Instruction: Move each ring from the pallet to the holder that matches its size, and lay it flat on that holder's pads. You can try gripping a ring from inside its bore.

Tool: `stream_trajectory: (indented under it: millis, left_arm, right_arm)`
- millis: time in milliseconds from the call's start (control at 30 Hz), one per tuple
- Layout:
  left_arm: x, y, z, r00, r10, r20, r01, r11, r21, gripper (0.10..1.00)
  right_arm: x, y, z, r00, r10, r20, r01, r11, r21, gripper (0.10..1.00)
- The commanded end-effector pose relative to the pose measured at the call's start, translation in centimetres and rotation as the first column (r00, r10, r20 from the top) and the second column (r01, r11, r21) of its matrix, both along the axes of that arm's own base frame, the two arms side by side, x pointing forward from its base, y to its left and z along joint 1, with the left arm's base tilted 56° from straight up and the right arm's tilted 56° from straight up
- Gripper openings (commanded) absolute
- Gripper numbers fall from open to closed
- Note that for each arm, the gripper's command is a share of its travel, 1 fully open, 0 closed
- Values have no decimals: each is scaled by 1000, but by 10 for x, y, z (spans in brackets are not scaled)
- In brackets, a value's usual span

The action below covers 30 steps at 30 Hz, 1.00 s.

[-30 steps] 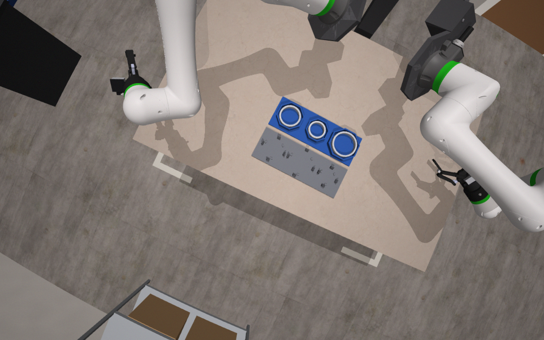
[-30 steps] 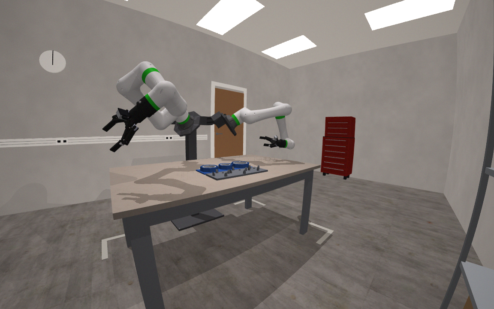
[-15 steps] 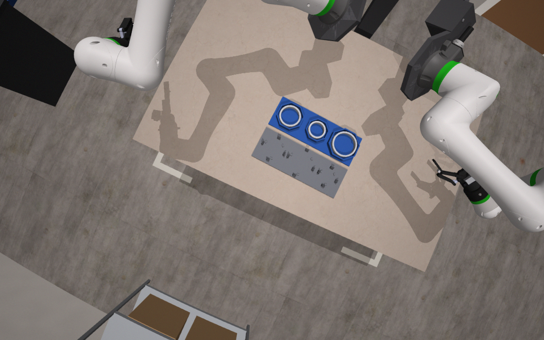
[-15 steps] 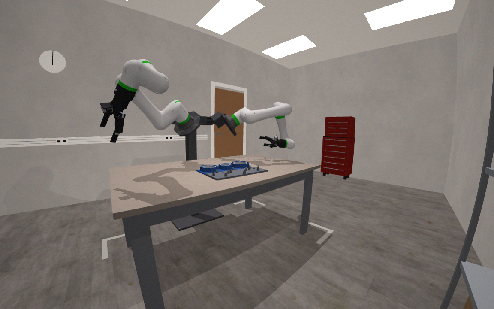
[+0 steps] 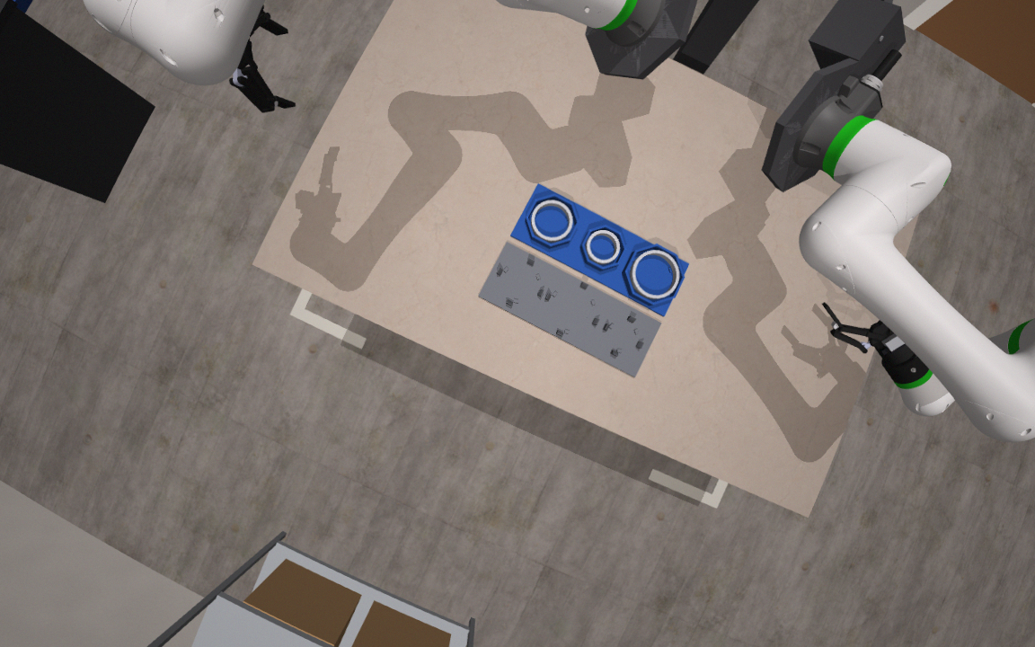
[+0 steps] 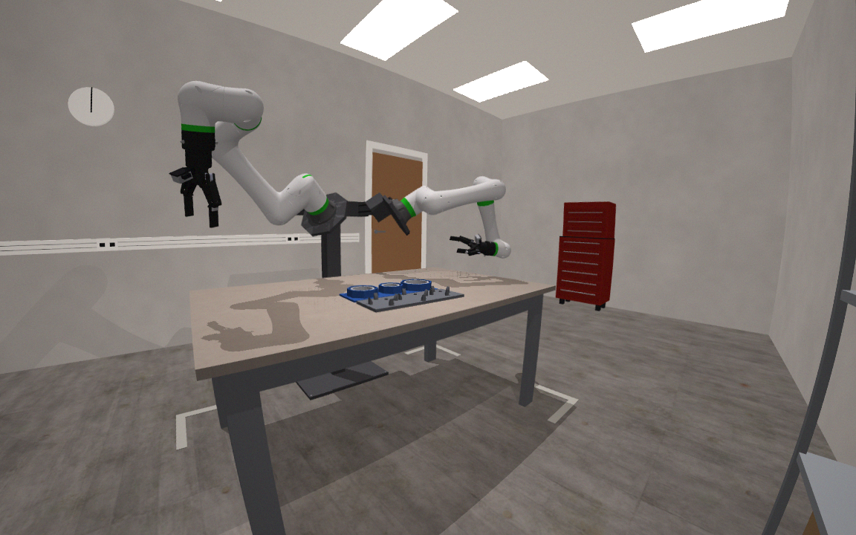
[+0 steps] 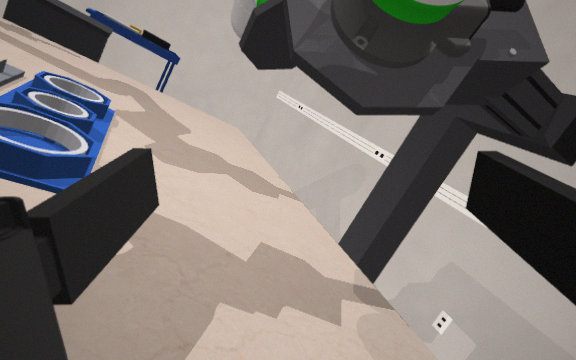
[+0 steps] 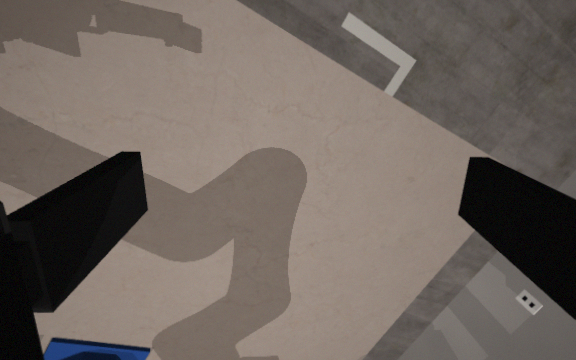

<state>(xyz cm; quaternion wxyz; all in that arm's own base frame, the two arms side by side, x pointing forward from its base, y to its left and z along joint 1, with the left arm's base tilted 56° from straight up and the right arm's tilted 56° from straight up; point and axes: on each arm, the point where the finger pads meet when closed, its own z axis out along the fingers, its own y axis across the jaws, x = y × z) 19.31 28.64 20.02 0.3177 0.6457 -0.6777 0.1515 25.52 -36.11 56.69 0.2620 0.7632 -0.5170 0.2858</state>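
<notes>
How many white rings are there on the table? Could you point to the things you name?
3, all on the blue board point(image 5: 517, 231) point(image 6: 345, 295) point(image 7: 105, 120) point(image 8: 58, 352): the medium ring point(image 5: 531, 220) point(image 7: 82, 93) at one end, the small ring point(image 5: 588, 246) point(image 6: 390, 285) point(image 7: 68, 106) in the middle, the large ring point(image 5: 632, 274) point(image 6: 416, 282) point(image 7: 18, 119) at the other.

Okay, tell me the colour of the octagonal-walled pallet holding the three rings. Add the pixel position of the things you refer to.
Blue point(image 5: 617, 259) point(image 7: 99, 131), showing best in the top view.
</notes>
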Motion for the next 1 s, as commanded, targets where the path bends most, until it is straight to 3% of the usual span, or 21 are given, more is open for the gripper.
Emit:
stream_trajectory:
  millis: [0,167,367,433,733,967]
  left_arm:
    - [0,0,1,1000,0,1,0,1000,1,1000]
    - [0,0,1,1000,0,1,0,1000,1,1000]
    - [0,0,1,1000,0,1,0,1000,1,1000]
    - [0,0,1,1000,0,1,0,1000,1,1000]
    - [0,0,1,1000,0,1,0,1000,1,1000]
    - [0,0,1,1000,0,1,0,1000,1,1000]
  right_arm:
    - [-7,17,-3,996,89,25,-90,994,66,1000]
    - [-11,44,-3,972,220,75,-228,966,120,1000]
    - [-15,77,2,920,366,140,-385,911,148,1000]
    - [-15,77,2,920,366,140,-385,911,148,1000]
    - [-21,124,16,809,543,224,-577,806,134,1000]
    - [-26,151,27,732,629,264,-670,735,105,1000]
